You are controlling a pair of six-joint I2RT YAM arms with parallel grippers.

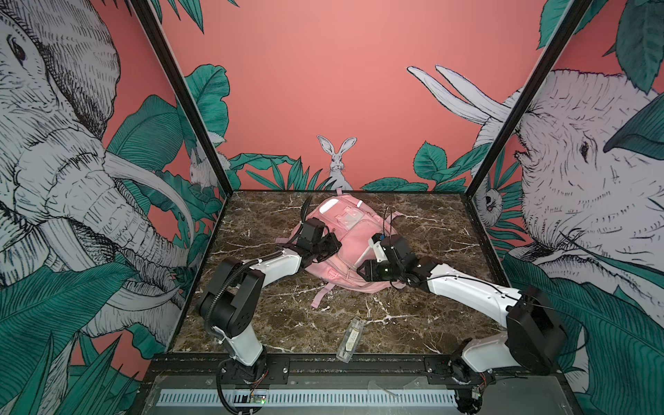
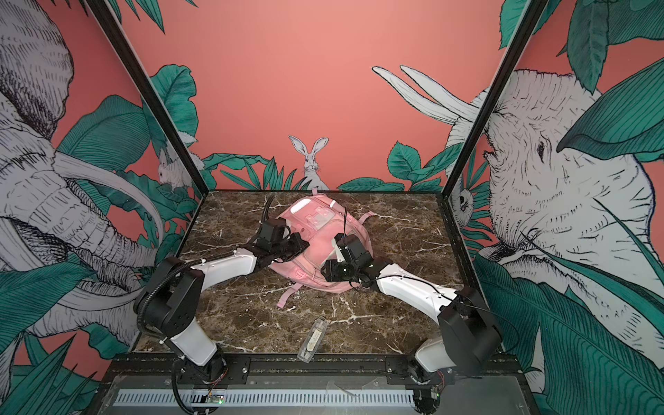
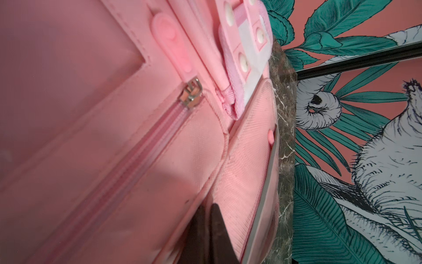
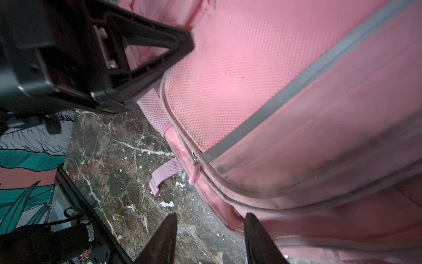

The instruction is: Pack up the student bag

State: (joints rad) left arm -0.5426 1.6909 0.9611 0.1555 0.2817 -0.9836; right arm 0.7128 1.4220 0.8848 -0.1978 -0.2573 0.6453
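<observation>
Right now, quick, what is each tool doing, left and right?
Left tool: shut, against the student bag; a pinch of fabric cannot be told.
Right tool: open, holding nothing, at the bag's edge.
</observation>
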